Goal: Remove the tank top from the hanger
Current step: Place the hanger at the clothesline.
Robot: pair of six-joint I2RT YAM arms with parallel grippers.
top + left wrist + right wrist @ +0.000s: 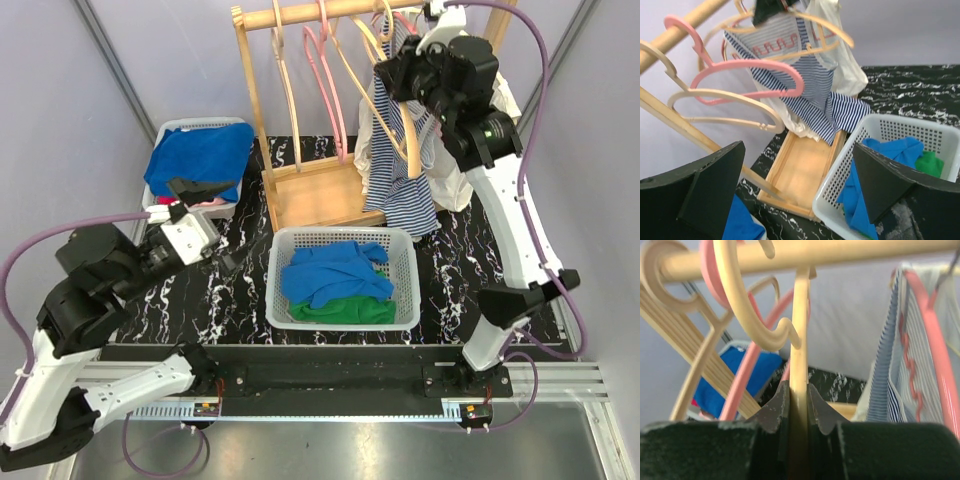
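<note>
At one o'clock, the striped tank top [405, 195] is hung from the rail [330, 12], where a cream hanger [800, 330] is clamped by the right claw [799, 396], presumably for steadying; the left claw [797, 170] is held wide.

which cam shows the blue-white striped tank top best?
Left wrist: the blue-and-white striped tank top shows neckline to hem. Top external has the right arm covering its upper part; right wrist catches only one edge.

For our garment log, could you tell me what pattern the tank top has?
The tank top is navy-and-white striped; the left wrist view shows it best.
</note>
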